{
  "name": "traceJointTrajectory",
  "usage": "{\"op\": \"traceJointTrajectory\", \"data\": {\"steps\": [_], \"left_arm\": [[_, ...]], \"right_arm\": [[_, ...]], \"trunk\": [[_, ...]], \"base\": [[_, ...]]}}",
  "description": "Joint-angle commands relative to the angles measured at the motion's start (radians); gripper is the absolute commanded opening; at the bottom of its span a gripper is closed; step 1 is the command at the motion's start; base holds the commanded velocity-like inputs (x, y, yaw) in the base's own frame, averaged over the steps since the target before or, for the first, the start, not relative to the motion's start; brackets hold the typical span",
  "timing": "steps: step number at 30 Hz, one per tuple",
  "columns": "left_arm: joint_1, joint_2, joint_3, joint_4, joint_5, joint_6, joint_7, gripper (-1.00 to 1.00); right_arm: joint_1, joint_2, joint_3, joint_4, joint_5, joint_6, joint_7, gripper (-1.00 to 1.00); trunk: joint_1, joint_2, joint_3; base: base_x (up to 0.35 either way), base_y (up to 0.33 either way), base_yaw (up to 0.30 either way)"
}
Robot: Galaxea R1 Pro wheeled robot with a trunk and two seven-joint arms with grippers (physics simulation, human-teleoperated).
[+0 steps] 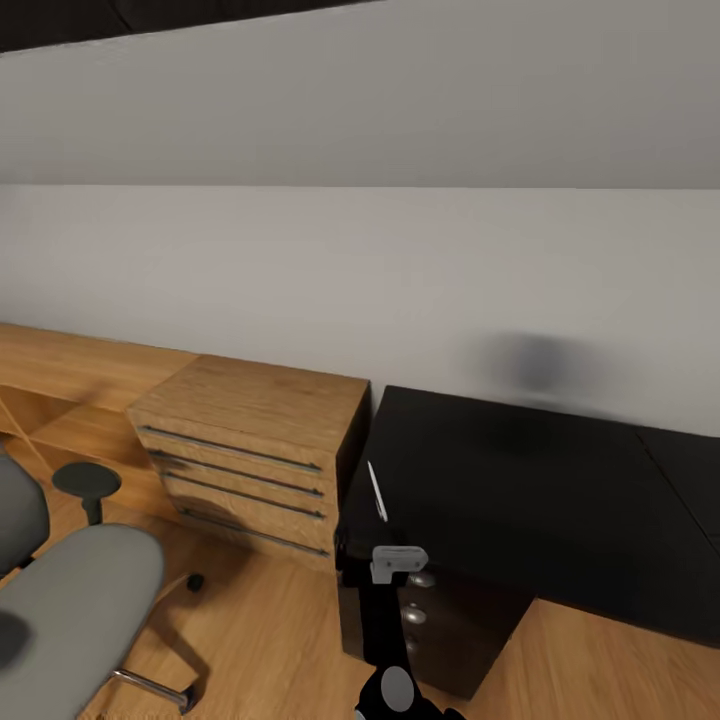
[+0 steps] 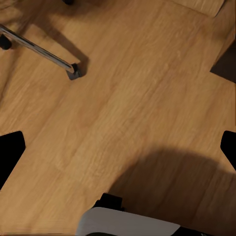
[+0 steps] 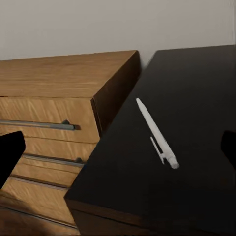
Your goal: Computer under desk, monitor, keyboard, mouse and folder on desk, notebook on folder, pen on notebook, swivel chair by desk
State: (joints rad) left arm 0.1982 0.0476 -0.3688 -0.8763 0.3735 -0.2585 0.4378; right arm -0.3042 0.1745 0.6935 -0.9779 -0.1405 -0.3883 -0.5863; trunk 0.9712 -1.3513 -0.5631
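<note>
Right wrist view: pen (image 3: 156, 132) flat on the desk (image 3: 196, 98) near its cabinet-side edge, straight ahead between wide-open, empty right fingers (image 3: 10, 152), long axis running away from them; left fingers (image 2: 10, 152) likewise spread over floor.

Three cameras, one tabletop corner
Head view looks down from afar at pen (image 1: 377, 491) on tabletop (image 1: 520, 490); right wrist shares it closely; left wrist faces floor (image 2: 123, 113).
</note>
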Motion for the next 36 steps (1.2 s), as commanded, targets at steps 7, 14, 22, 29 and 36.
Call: {"op": "traceJointTrajectory", "data": {"steps": [7, 14, 22, 29, 36], "left_arm": [[0.0, 0.001, -0.006, -0.001, 0.011, -0.005, 0.005, 1.0], [0.0, 0.0, -0.006, 0.001, 0.012, -0.005, 0.005, 1.0], [0.0, -0.001, -0.006, 0.003, 0.012, -0.005, 0.004, 1.0], [0.0, 0.0, -0.006, 0.003, 0.012, -0.005, 0.004, 1.0], [0.0, -0.001, -0.006, 0.003, 0.012, -0.005, 0.004, 1.0]], "right_arm": [[-0.001, 0.0, 0.001, 0.001, -0.007, -0.001, -0.002, 1.0], [-0.001, 0.0, -0.002, 0.001, -0.008, -0.001, 0.003, 1.0], [-0.058, 0.0, -0.013, -0.002, -0.01, 0.097, 0.003, 1.0], [-0.333, 0.0, -0.174, 0.07, -0.039, 0.393, 0.091, 1.0], [-0.537, 0.0, -0.335, 0.308, -0.059, 0.561, 0.21, 1.0]], "trunk": [[0.0, -0.001, -0.001], [0.0, -0.001, -0.001], [0.0, -0.001, -0.001], [0.0, -0.001, -0.001], [0.0, -0.001, -0.001]], "base": [[0.0, 0.0, 0.235], [0.0, 0.0, 0.064], [0.0, 0.0, 0.011], [0.0, 0.0, 0.001], [0.0, 0.0, 0.0]]}}
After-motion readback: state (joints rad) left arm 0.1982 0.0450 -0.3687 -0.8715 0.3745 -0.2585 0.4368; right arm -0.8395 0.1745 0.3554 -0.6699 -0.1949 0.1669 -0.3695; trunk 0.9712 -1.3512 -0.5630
